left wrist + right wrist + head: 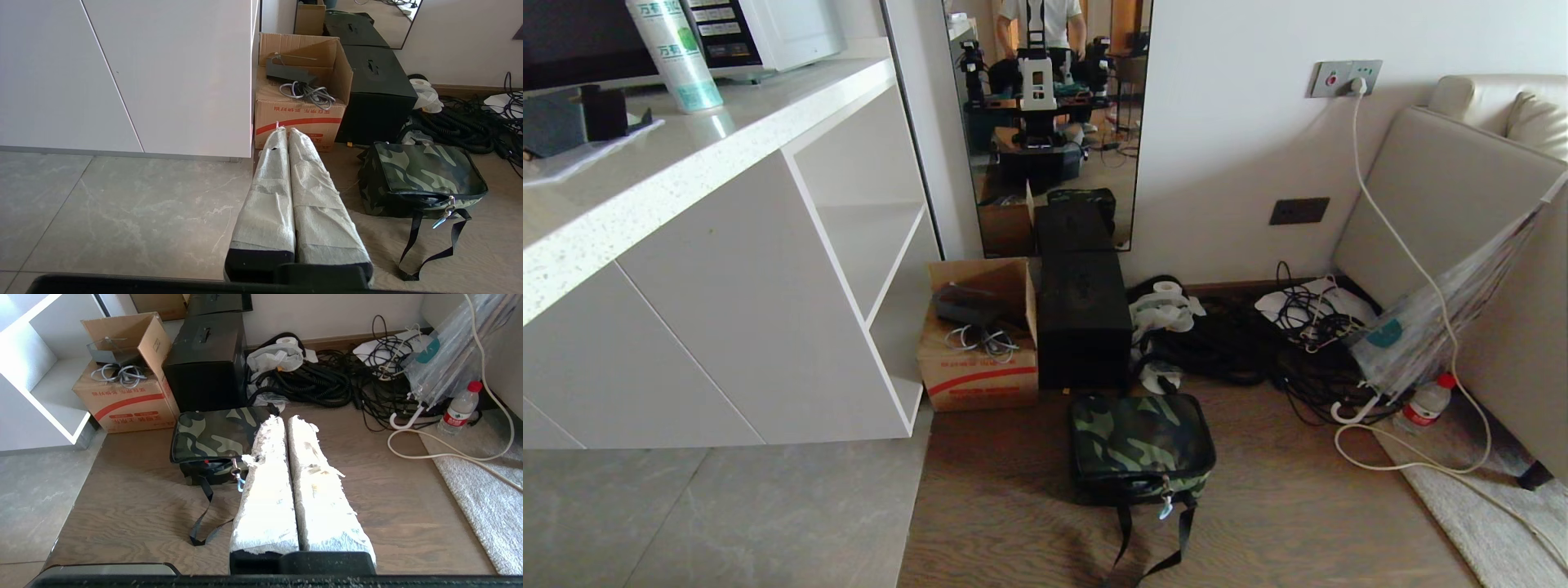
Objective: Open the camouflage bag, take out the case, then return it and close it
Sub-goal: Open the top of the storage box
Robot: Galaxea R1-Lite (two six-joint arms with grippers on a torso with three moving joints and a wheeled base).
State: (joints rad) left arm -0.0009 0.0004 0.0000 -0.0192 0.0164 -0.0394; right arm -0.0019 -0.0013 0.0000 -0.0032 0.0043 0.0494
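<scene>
Wooden floor (pixel 1298 506) holds camouflage bag (pixel 1141 443); left claw (pixel 287 131), right claw (pixel 284 418) together.

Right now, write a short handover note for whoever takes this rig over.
Left gripper: shut, empty, parked above the floor, short of the cardboard box.
Right gripper: shut, empty, beside the camouflage bag.
Bag: on the wood floor in front of the tall black box, zipped, strap trailing toward the robot.
Case: not visible.
Done: nothing.
Left: open the bag, remove the case, return it, close the bag.
</scene>
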